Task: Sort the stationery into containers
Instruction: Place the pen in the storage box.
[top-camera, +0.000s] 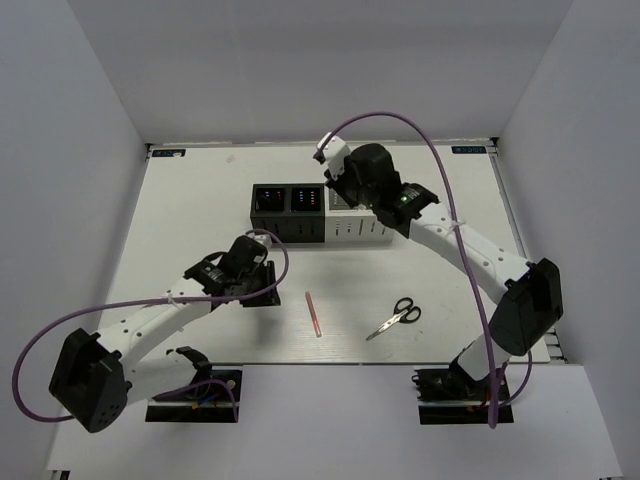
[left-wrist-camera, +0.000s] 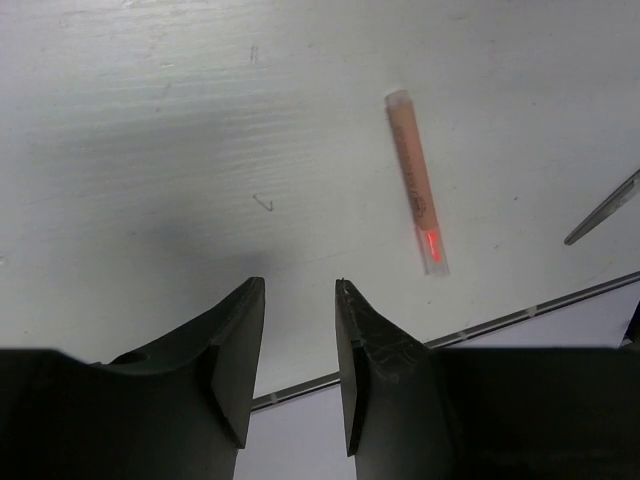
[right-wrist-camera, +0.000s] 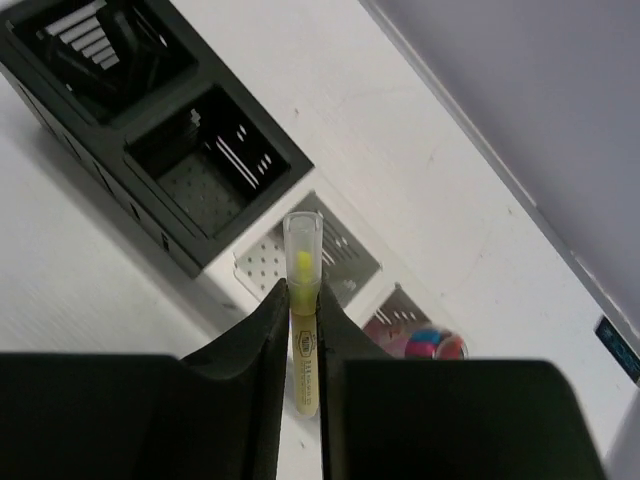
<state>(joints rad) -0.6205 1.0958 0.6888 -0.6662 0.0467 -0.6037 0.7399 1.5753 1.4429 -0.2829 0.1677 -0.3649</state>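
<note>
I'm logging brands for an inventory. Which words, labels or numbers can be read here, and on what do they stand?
Nothing reads legibly.
Dark print on the clear-capped yellow pen in the right gripper: blurred.
Faint marking along the pink stick: unreadable.
White lettering on the blue corner stickers: too small.

White-shelled arms (top-camera: 160, 320) with black joints (top-camera: 90, 380) — purple cables (top-camera: 395, 115), matte black jaws
</note>
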